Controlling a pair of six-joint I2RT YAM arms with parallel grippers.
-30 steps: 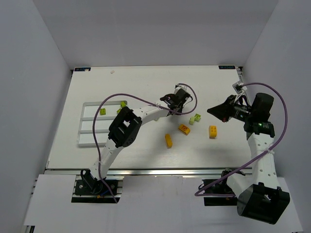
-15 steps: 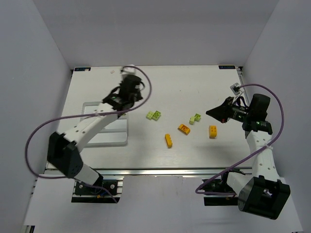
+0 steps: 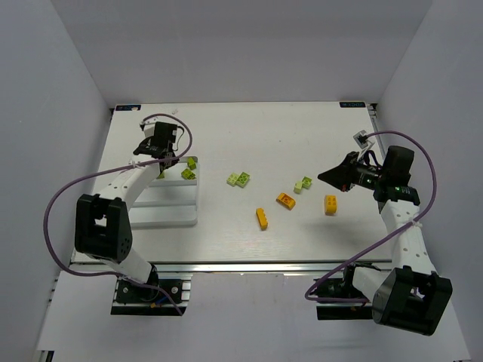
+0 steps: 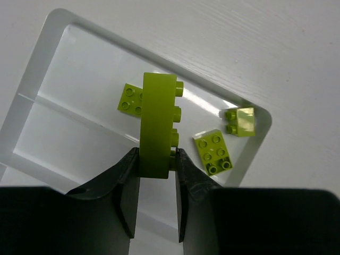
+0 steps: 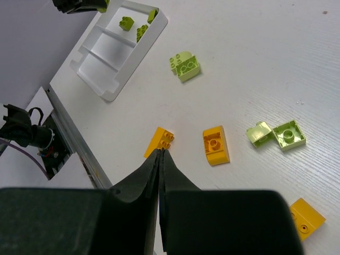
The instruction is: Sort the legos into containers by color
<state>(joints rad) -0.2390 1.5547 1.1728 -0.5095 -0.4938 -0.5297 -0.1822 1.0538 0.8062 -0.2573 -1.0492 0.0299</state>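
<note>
Small dark tags (image 3: pixel 128 107) sit at the table's (image 3: pixel 249 128) two far corners, their writing too small to read.

The left gripper (image 4: pixel 158 159) is closed partway on a long lime brick (image 4: pixel 158 125), pinched at one end with its studs facing sideways. It hangs over the end compartment of the white tray (image 3: pixel 170 215) that is nearest the table's far edge. Three smaller lime bricks already lie in that compartment: one (image 4: pixel 130 99) partly behind the held brick, one (image 4: pixel 213 152) studs-up, and one (image 4: pixel 239 121) on its side at the tray's rounded corner. The other compartments seen from the wrist show only white floor.

The tray lies near the table's left edge, and white walls stand along the left, far and right sides. Its right rim is well apart from the nearest loose pieces, a lime pair (image 3: pixel 240 179) near the table's middle. Further right lie another lime pair (image 3: pixel 303 184) and three orange-yellow bricks (image 3: pixel 285 200) (image 3: pixel 262 218) (image 3: pixel 330 204), all well in from the near and right edges.

The right gripper (image 5: pixel 161 154) has its fingers pressed together on nothing and hovers above the right side of the table, pointing toward the orange bricks.

A second ago the left arm reached across the middle of the table; it has since swung back to the tray. The right gripper has barely shifted.
</note>
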